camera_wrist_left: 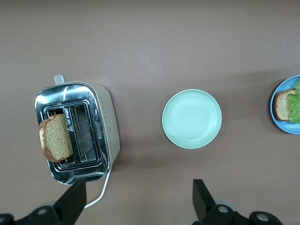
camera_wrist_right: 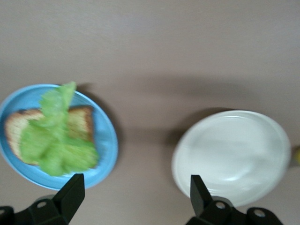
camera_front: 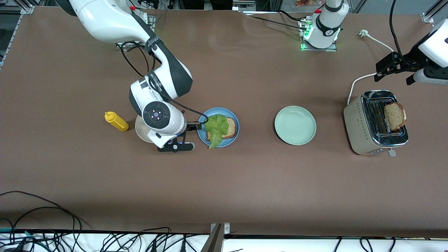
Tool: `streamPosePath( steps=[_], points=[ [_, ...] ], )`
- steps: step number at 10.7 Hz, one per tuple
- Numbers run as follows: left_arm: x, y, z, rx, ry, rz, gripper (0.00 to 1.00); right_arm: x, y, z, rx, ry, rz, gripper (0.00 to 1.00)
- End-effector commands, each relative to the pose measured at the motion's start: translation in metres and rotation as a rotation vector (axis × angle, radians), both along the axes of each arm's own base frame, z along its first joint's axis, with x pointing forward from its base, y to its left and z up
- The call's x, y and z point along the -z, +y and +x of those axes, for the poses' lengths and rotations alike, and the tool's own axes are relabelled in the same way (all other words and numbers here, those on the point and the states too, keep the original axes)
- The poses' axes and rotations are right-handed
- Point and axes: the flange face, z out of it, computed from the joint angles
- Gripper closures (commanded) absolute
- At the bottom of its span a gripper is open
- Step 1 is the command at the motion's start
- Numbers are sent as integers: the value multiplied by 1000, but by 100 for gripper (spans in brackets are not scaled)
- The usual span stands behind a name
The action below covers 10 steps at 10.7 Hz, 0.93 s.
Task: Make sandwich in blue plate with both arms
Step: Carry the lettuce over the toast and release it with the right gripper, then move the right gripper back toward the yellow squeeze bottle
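**second toast waits in the toaster, right under the left pincer**

the left pincer (camera_front: 393, 71) hangs wide open and empty, just at 12 o'clock of the toaster (camera_front: 374, 122). the toast slice (camera_front: 395, 116) leans out of a slot there, upright and tilted, its broad face toward the right arm's end. this arm is clearly the nearer one.

the blue plate (camera_front: 235, 134) lies well apart, toward 9 o'clock of the toaster, with the pale green plate (camera_front: 295, 125) between. on it sits a browned toast (camera_front: 231, 127) topped by a ruffled lettuce leaf (camera_front: 216, 129), which overhangs the rim, as far as i can judge.

the right pincer (camera_front: 187, 136) hovers open and empty between the blue plate and the beige plate (camera_front: 140, 131).
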Motion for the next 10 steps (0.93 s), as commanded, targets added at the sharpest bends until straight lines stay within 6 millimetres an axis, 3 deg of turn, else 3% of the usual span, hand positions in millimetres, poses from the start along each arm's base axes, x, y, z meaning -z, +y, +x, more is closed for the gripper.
streamPosePath(
  steps=[1,2,4,5,7,9,10],
  points=[
    [-2,11,-5,7,-10,-9,0,-36,-31,0,-140,-2,-79,0],
    [1,13,-5,6,-4,-9,0,-38,-40,-2,-130,26,-99,0],
    [1,13,-5,6,-3,-9,0,-11,-60,-11,-106,123,-162,0],
    [2,13,-5,6,0,-9,0,-15,-74,-7,-90,121,-151,0],
    [2,14,-4,3,0,-10,0,-23,-94,-26,-78,120,-155,0],
    [4,16,-3,0,3,-10,0,-21,-134,-56,-60,69,-141,0],
    [4,16,-2,0,5,-10,0,-28,-156,-61,-101,49,-118,0]
  ],
)
